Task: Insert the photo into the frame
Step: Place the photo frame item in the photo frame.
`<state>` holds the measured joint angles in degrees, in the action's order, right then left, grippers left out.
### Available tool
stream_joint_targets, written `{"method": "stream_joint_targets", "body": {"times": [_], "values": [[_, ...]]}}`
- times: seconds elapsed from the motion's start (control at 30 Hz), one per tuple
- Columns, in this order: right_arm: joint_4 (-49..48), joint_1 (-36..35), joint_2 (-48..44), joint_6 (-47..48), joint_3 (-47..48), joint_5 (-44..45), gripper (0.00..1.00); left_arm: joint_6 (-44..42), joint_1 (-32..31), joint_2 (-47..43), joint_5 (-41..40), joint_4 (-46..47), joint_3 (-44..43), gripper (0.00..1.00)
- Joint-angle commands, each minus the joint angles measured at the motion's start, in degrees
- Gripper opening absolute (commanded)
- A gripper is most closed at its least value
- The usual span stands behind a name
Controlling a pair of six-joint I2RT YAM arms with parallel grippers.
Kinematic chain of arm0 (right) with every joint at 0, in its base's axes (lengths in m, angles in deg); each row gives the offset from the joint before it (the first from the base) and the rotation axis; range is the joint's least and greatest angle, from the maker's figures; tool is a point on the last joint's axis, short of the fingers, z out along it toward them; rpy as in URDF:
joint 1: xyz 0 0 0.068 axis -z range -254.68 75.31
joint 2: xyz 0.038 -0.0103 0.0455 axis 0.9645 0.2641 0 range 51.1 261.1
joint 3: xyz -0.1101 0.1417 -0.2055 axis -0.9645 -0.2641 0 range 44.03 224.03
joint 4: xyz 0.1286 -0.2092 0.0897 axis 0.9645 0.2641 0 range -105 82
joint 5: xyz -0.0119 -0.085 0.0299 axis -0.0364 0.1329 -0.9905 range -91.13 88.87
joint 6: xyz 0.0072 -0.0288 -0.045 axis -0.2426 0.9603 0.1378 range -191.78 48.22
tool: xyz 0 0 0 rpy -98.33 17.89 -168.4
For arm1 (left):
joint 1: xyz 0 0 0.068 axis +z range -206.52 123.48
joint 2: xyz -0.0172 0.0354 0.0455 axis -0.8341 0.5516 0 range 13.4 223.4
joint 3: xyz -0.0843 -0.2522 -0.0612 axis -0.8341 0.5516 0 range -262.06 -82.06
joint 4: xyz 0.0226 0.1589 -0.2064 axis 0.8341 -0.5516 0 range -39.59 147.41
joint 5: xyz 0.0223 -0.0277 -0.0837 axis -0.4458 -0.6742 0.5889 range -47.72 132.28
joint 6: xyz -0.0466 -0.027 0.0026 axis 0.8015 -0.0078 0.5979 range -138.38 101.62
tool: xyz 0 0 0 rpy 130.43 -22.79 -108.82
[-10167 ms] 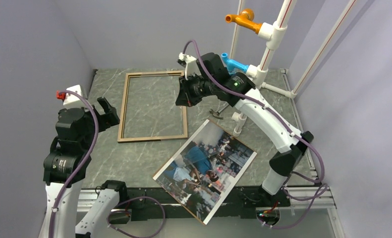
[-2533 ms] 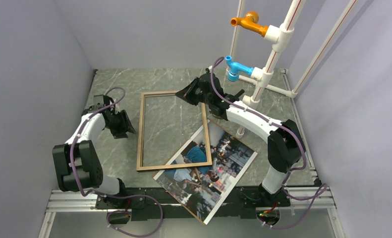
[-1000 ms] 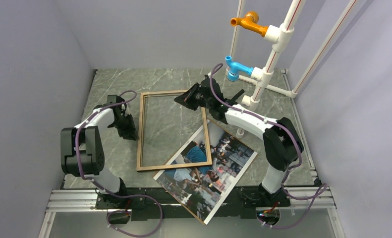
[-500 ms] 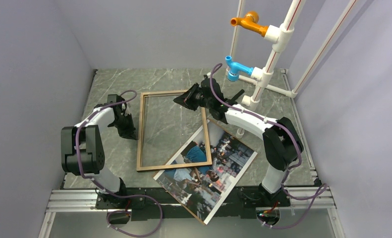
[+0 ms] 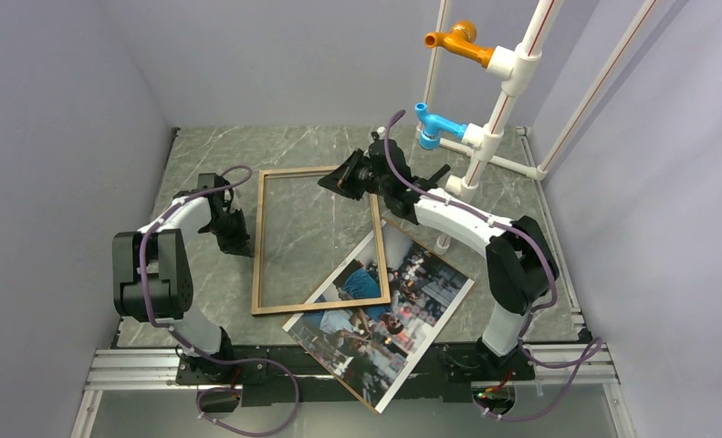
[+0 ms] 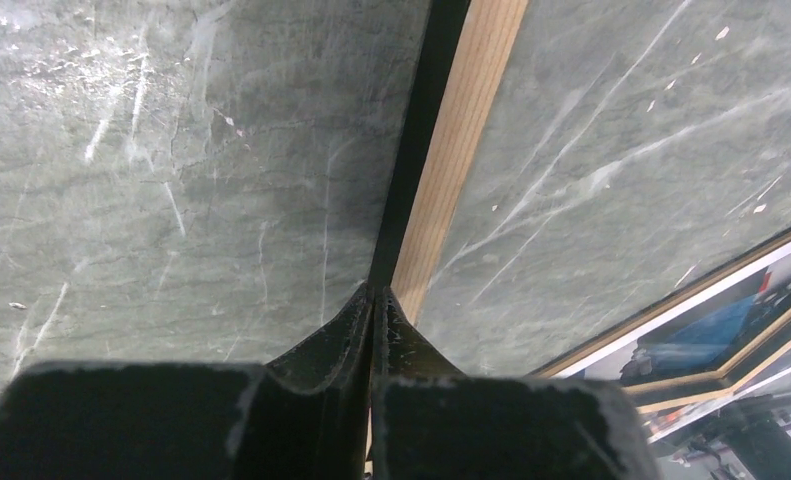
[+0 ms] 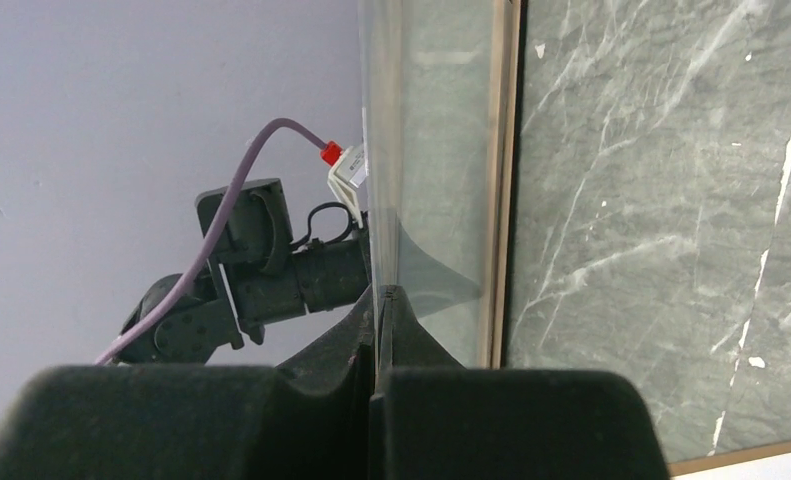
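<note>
Worktop: a grey-green marbled worktop point(image 5: 202, 151) between lilac walls carried everything we looked at.
Frame: the frame point(image 5: 259, 242) lay wood side up, left of centre, with its long axis running near to far.
Photo: the photo point(image 5: 389, 315) lay picture up at the near right, on a diagonal. Its near corner hung past the worktop's edge and its far-left corner was tucked under the frame's near-right corner.
Left pincer: the left pincer point(image 5: 238, 245) was shut against the frame's left rail, which ran straight out from its tips.
Right pincer: the right pincer point(image 5: 331, 182) was clenched on a clear sheet, above the frame.
Deciding relation: we judged that the photo lay to the near right of both pincers — the right arm nearer — and was skewed against the opening.
Hard to make out: we could not tell how much print the rail covered, or whether the frame was lifted.
</note>
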<state>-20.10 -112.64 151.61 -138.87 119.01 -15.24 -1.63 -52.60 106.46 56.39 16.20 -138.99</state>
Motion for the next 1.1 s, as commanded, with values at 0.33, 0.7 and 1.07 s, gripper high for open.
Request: {"method": "stream_joint_targets", "body": {"times": [0.33,0.7,1.07], "values": [[-1.14,0.61,1.01,1.89,3.14,-1.6,0.0,-1.01,0.03,0.72,0.48,-0.28,-1.46,0.05],[-3.43,1.05,2.27,1.01,0.46,-2.1,0.0,-1.11,-0.03,0.75,0.91,-0.3,-1.46,0.04],[-6.91,1.03,0.9,-0.08,-1.84,-1.64,0.0,-1.18,-0.06,0.73,1.27,-0.19,-1.53,0.03]]}}
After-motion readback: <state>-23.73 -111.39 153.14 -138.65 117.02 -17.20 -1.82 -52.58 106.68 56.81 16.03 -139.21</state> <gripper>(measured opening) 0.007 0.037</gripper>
